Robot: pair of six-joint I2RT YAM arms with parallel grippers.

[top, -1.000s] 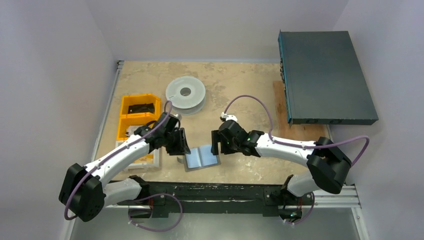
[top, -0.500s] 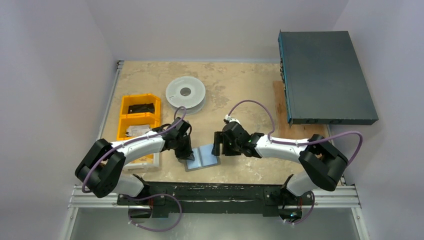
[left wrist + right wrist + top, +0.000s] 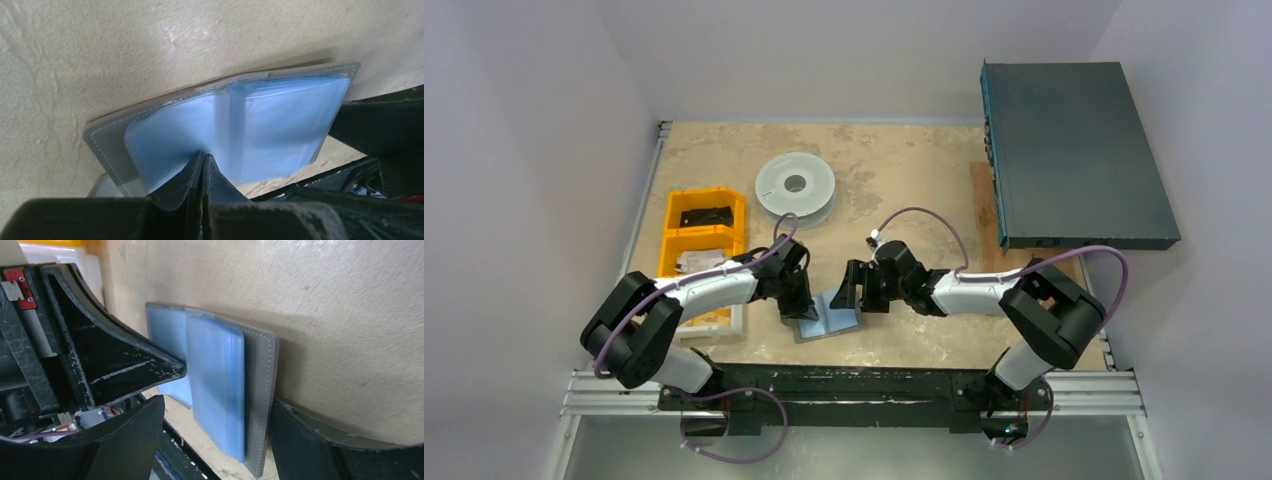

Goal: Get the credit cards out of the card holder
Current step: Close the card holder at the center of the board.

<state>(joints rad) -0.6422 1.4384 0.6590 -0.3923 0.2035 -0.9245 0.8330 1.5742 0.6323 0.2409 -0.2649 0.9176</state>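
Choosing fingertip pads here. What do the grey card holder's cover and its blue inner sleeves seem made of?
The slate-grey folding card holder's cover looks like leather or faux leather, semi-matte, with pale stitching along its rounded edge. The pale blue inner sleeves look like thin translucent soft plastic, slightly glossy, stacked in layers; probably vinyl.

My left gripper (image 3: 801,308) now sits lower, fingers pressed together on the card holder's (image 3: 836,322) left blue page, its elbow folded back. My right gripper (image 3: 852,292) stands slightly further left, over the holder's right edge.
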